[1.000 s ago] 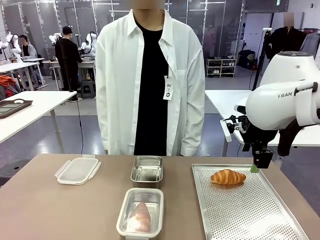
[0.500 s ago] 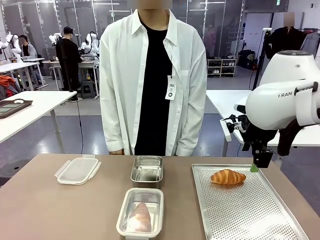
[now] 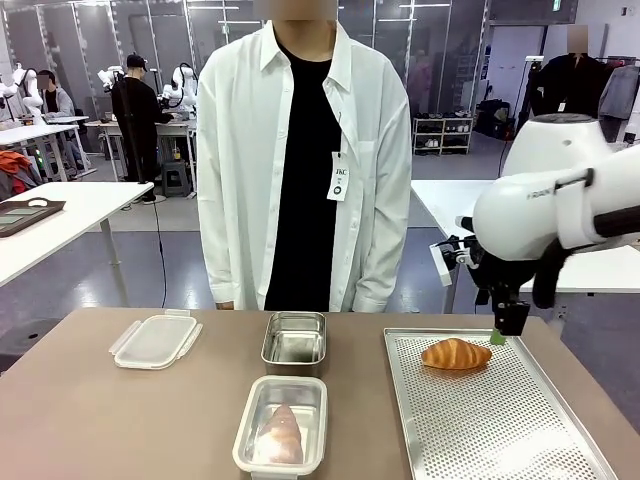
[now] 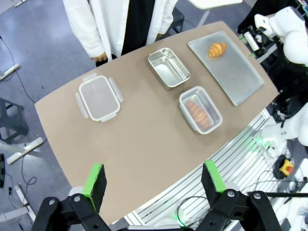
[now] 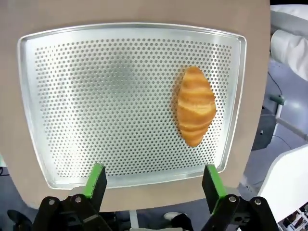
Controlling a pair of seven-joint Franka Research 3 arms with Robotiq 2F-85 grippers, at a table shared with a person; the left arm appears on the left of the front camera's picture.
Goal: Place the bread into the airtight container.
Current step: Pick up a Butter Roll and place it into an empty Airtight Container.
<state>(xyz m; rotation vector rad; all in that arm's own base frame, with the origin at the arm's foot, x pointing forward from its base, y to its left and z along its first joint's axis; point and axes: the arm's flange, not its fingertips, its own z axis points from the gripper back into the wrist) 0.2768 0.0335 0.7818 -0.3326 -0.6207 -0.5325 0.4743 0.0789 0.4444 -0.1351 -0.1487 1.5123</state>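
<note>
Over tray [image 3: 500,430] far edge, right gripper [image 3: 505,335] released, shifted leftward toward bread [image 3: 456,353]

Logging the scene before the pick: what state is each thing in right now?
croissant: lying on the perforated tray, not gripped.
far steel container: open, empty.
near container: holds one piece of bread.
lid: off, flat on the table.
right gripper: open, over the tray, empty.
left gripper: open, high above the table, empty.
</note>
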